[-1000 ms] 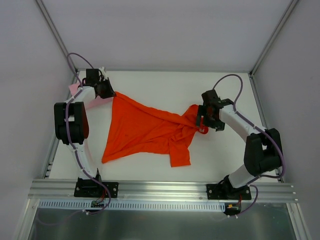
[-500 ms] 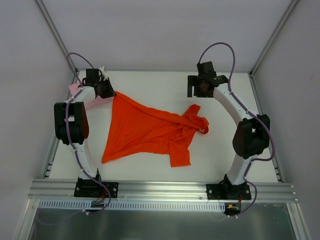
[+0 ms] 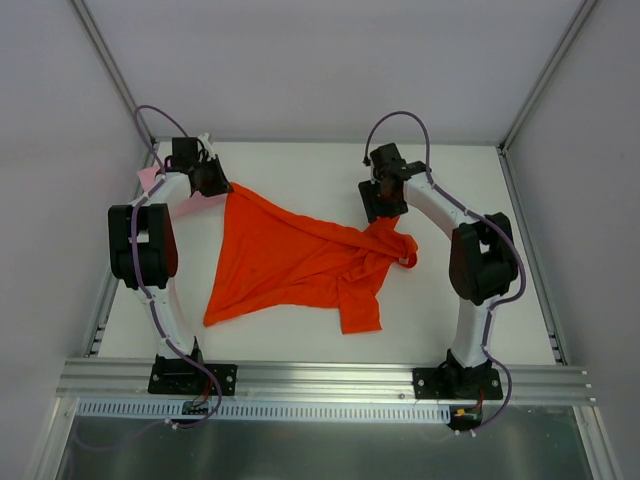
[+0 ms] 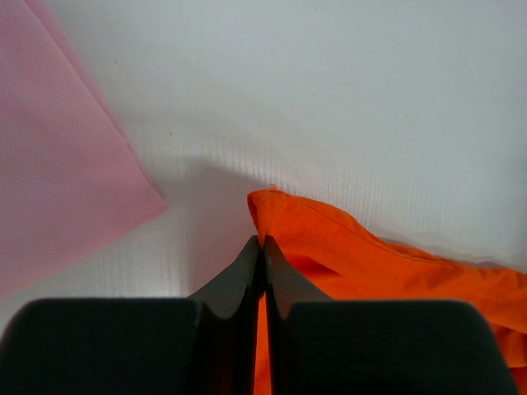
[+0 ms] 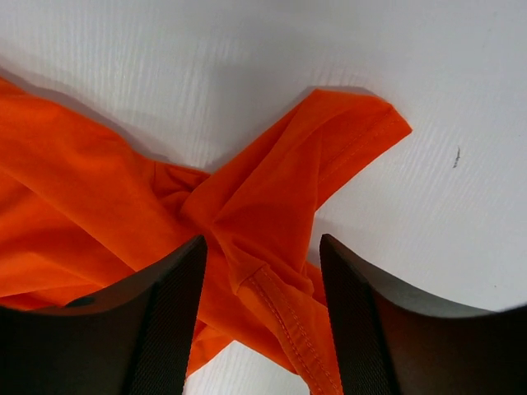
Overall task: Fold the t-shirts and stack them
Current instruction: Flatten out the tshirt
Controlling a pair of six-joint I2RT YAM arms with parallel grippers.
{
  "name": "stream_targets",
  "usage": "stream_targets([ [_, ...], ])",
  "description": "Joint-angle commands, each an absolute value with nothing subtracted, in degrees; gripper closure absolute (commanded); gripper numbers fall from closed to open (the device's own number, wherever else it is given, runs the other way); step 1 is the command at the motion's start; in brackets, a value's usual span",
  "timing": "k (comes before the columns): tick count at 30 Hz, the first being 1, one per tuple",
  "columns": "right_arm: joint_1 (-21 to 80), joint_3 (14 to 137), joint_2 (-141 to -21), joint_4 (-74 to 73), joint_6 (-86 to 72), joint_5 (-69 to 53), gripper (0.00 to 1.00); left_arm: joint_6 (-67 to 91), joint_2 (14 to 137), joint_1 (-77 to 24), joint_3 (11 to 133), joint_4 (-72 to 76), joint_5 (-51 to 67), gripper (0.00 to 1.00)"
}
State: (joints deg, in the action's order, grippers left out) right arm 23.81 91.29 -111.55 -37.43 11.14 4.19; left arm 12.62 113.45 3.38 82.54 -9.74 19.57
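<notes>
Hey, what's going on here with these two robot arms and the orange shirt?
Two arms are working on an orange shirt lying crumpled and unfolded on the table. The left gripper is shut on its far-left corner, beside a pink shirt. The right gripper hangs open over the twisted sleeve at the right end, jaws either side of the cloth, not gripping yet.
</notes>
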Motion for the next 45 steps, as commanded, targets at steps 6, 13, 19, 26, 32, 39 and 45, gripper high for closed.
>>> stream_targets([
  [6, 24.6, 89.6, -113.1, -39.6, 14.0, 4.0, 0.42, 11.6, 112.0, 3.5, 83.7, -8.7, 21.5, 1.0],
  [13, 24.5, 88.2, -113.3, -38.8, 13.7, 7.2, 0.69, 11.8, 112.2, 3.5, 83.9, -8.9, 21.7, 1.0],
  [19, 23.3, 88.4, -111.5, -38.3, 12.0, 12.0, 0.99, 11.7, 111.4, 3.5, 84.0, -9.1, 21.6, 1.0],
  [26, 15.2, 88.2, -97.7, -32.8, 6.9, 12.0, 0.99, 11.2, 109.7, 3.5, 86.0, -10.2, 20.7, 1.0],
  [32, 9.8, 86.6, -93.6, -30.1, 6.6, 10.1, 0.99, 11.7, 107.0, 3.5, 86.2, -10.0, 19.6, 1.0],
  [39, 8.7, 76.3, -96.0, -30.1, 0.7, 7.0, 0.99, 11.8, 105.0, 3.4, 84.5, -10.1, 19.1, 1.0],
  [45, 8.8, 62.7, -90.1, -31.7, -5.5, -2.7, 0.94, 11.6, 103.7, 3.4, 81.4, -9.4, 18.6, 1.0],
])
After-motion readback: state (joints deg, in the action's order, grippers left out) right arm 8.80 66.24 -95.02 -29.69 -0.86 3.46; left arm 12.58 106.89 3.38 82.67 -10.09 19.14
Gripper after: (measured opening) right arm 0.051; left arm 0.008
